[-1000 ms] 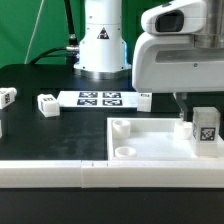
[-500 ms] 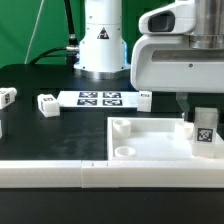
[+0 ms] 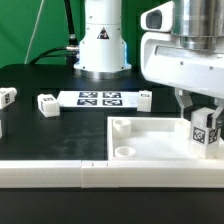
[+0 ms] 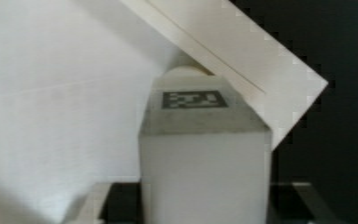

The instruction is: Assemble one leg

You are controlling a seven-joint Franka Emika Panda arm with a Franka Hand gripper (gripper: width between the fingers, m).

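Note:
My gripper is shut on a white leg with a black-and-white tag on its side. It holds the leg upright over the corner of the large white panel at the exterior view's right. In the wrist view the leg fills the middle, its tagged end pointing at the panel's corner, with dark fingers on both sides of it. I cannot tell whether the leg's lower end touches the panel. The panel has round sockets at its corners on the exterior view's left.
The marker board lies on the black table in front of the robot base. Three more small white legs lie around it: one, one at the exterior view's left edge, one. A white ledge runs along the front.
The gripper has turned about its axis with the leg in it, so the tag now faces more to the left. The leg is still upright at about the same height.

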